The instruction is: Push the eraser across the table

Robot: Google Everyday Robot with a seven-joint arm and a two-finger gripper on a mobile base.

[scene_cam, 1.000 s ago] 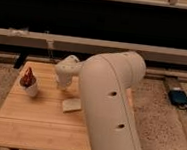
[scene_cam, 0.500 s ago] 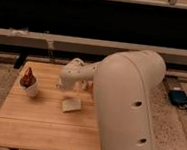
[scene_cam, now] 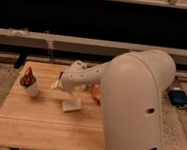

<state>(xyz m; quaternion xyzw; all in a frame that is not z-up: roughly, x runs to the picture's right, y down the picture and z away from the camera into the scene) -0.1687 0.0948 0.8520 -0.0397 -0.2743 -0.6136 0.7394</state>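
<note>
The robot's large white arm fills the near right of the view, covering the right edge of the table and reaching leftward over it. The near half of the plank tabletop lies bare wood, down to the near edge and the near left corner. Toward the middle of the tabletop rests the eraser, a pale flat block lying slightly askew. Just beyond it and above it hangs the gripper, at the end of the white forearm, near the tabletop's far-middle part; whether it touches the eraser cannot be told, and the state of its fingers cannot be told either. Beside the arm, an orange object peeks out, mostly hidden. By the left edge stands a white cup holding something dark red. Beyond the far edge runs a long pale ledge against a dark wall. On the speckled floor at right lies a blue device.
</note>
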